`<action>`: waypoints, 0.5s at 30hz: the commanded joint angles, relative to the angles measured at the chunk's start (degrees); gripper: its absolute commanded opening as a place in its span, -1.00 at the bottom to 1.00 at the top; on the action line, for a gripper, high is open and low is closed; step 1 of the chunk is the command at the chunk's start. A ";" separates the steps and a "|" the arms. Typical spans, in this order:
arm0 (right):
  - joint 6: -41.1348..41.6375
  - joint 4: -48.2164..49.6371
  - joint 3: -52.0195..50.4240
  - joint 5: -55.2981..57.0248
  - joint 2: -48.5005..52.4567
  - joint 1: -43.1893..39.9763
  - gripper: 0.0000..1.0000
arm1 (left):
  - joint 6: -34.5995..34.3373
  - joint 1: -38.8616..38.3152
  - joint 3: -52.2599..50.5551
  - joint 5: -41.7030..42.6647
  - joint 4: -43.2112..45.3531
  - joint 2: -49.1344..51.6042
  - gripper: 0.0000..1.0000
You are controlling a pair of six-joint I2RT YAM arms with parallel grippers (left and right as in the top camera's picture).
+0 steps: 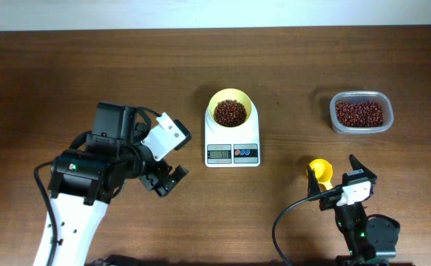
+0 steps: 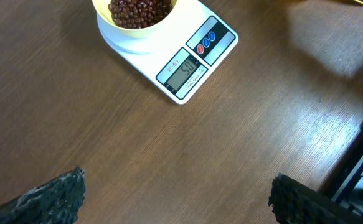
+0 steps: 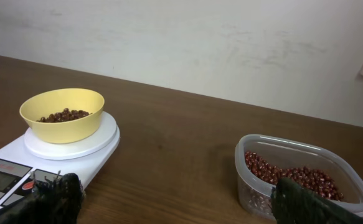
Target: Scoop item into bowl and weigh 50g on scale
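Fingers apart (both arms), bowl of beans on scale

On a brown table, a yellow bowl of beans sits on a white scale at left. A clear tub holding more beans stands well apart at right. The dark fingers of the right gripper frame the bottom corners, spread wide, and a pale wall runs behind.

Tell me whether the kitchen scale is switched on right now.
The scale is on: its display shows digits in the left wrist view, with the bowl of beans on it.
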 commanded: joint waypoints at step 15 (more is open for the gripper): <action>-0.39 0.11 -0.59 -0.76 -0.55 1.16 0.98 | 0.50 0.31 0.94 0.83 0.11 -0.28 0.98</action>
